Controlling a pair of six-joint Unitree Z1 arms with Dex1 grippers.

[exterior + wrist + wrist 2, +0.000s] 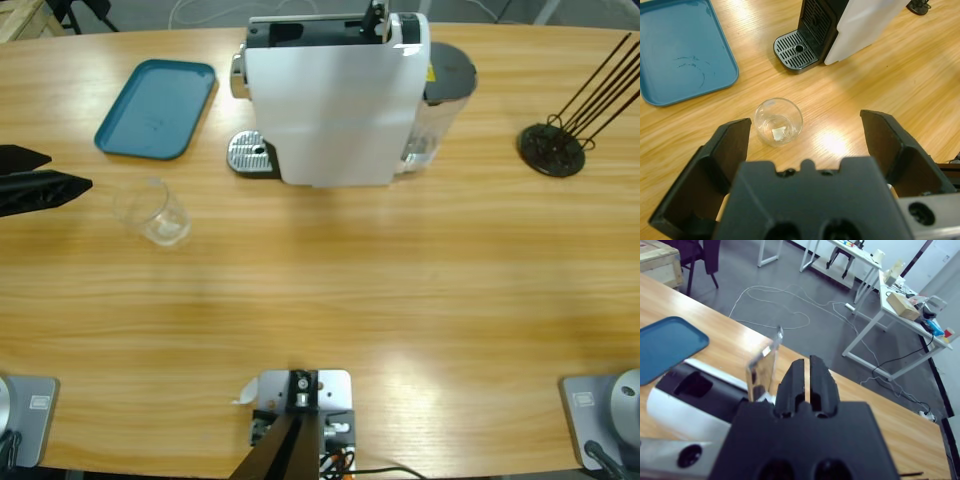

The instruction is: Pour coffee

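A clear glass (155,212) stands on the table, left of the white coffee machine (330,110) and its round drip grate (250,155). My left gripper (50,172) comes in from the left edge, open, a short way from the glass. Seen from the left wrist, the glass (778,121) sits just ahead of the open left gripper (805,125), slightly left of centre, with the grate (796,50) beyond. My right gripper (806,375) hovers over the machine's top (685,405), shut with nothing visible between its jaws, just right of the raised silver lever (765,365).
A blue tray (157,108) lies at the back left, behind the glass. A black stand with thin rods (552,148) sits at the far right. The machine's water tank (445,90) is on its right side. Bare wood spreads across the front.
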